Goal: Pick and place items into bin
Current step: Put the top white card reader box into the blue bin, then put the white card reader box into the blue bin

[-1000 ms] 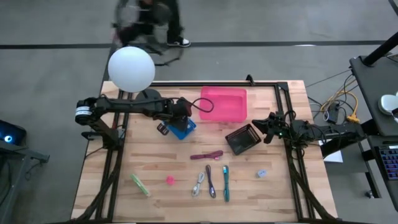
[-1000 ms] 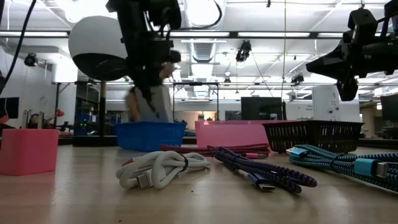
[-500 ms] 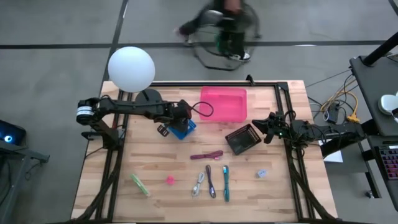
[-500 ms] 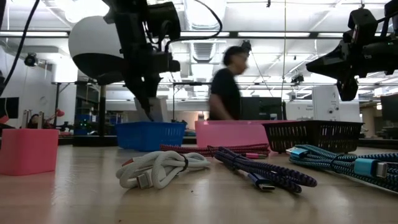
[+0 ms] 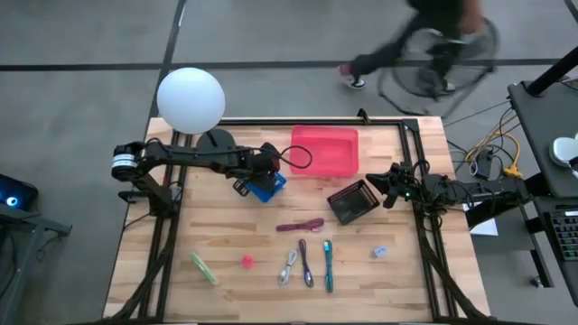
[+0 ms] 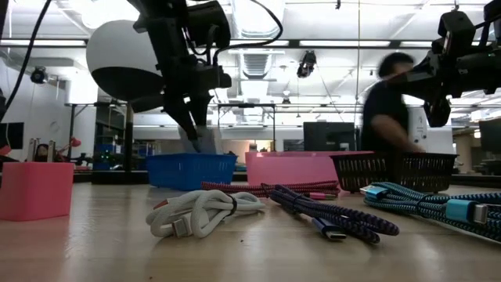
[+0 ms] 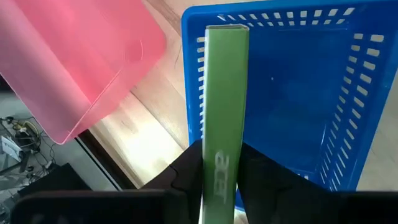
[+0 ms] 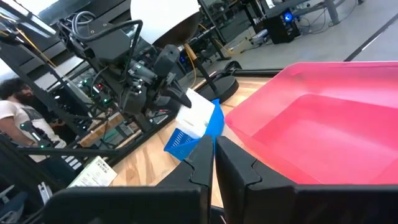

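Release wants to come only once the white box (image 7: 225,106) hangs over the blue basket (image 7: 292,118) — not its rim. Left gripper (image 7: 219,168), at centre-left of the high view, pinches the box's upper end, the rest hanging down past the fingertips. Right gripper (image 8: 214,152) waits at right, jaws narrow, empty.

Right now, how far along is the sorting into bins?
Done: nothing visible; the pink bin and the blue basket's visible floor look bare. In hand: the left gripper holds a flat white Acer box with a green edge over that basket. Left: maroon cable, white cable, purple cable, teal cable, light green stick, pink piece and grey piece on the table. The right gripper hangs by the black basket.
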You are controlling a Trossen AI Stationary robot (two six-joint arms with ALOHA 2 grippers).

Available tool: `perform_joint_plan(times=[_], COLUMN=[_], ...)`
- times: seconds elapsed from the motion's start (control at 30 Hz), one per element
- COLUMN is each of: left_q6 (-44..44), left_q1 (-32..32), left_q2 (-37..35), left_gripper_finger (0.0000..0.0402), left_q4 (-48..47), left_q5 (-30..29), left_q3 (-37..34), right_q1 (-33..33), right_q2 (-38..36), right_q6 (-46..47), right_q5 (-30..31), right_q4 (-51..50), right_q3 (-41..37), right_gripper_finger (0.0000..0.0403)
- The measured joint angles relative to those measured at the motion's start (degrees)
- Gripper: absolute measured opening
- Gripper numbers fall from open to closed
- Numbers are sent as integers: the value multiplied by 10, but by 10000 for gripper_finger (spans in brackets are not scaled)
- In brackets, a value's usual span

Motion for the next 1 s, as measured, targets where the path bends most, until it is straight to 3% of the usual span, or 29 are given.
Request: perform_joint_plan(times=[0.33, 0.6, 0.8, 1.0], left_q6=[-1, -4, -113, -214], left_q1=[0, -4, -16, -57], left_q2=[1, -25, -56, -102], left_gripper_finger=[147, 184, 185, 184], left_q4=[-2, -31, -38, -133], left_q5=[-1, -39, -31, 45], left_q3=[0, 11, 25, 41], right_q1=[0, 0, 0, 0], right_q2=[0, 0, 0, 2], right_q6=[0, 0, 0, 10], right_q5=[0, 0, 0, 0], right_q4=[0, 0, 0, 0], right_q3=[0, 0, 0, 0], right_gripper_finger=[9, 9, 9, 9])
